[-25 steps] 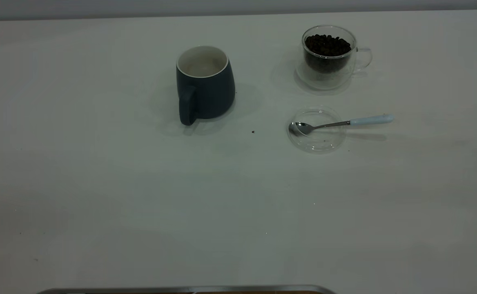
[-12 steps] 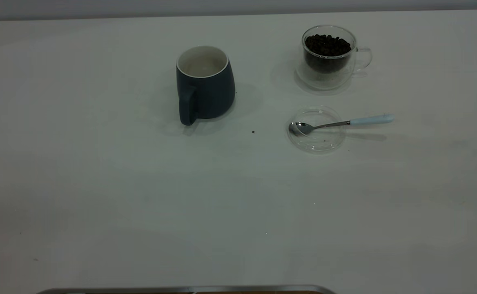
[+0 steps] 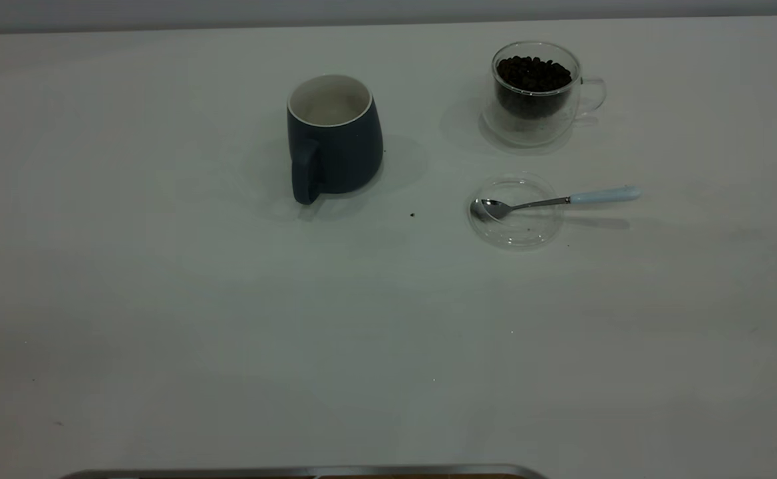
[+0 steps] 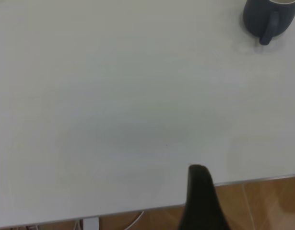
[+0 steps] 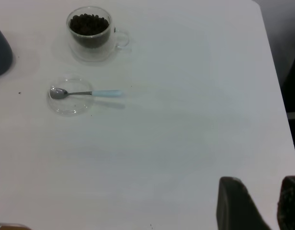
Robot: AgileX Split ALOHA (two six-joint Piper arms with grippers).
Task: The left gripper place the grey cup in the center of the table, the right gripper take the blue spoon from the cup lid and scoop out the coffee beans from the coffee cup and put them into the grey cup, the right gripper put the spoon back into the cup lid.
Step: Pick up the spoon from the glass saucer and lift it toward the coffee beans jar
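grey cup (image 3: 334,136) upright | blue spoon (image 3: 555,201) bowl in cup lid (image 3: 515,211)

Blue spoon (image 3: 555,200) on cup lid (image 3: 515,211), before coffee cup (image 3: 536,93)

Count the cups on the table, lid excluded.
2. The dark slate-grey ceramic mug stands upright near the white table's middle; the clear glass cup of dark coffee beans stands to its right. None looks hidden.

Left claw (image 4: 201,199): one black tapered wedge finger in view; right claw (image 5: 260,206): two dark blunt-tipped wedge fingers.
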